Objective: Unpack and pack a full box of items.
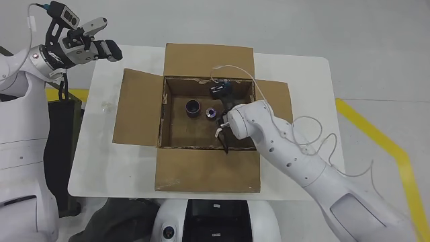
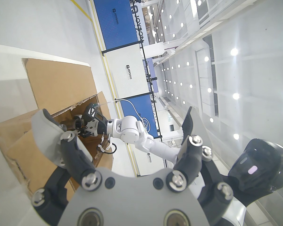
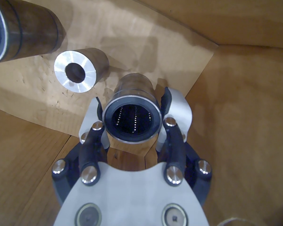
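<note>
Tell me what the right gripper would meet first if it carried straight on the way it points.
Probably the cardboard box floor. The right gripper points down at it, fingers closing on a metal cylinder, whose far end would touch first, if not resting there already.

Brown cardboard box [image 1: 138,107], open, all four flaps folded out flat on the white table [image 1: 302,74]. On its floor, three metal cylinders, each upright with the bore facing up. Large dark bearing [image 3: 26,36], grooved round its body, near the middle of the box. Near it but apart, a shorter aluminium sleeve [image 3: 77,74] with bright machined end face and plain bore. Close to the sleeve, a linear bearing [image 3: 132,118], rows of balls visible in its bore, between the closing fingers of the right gripper [image 3: 131,95].
</note>
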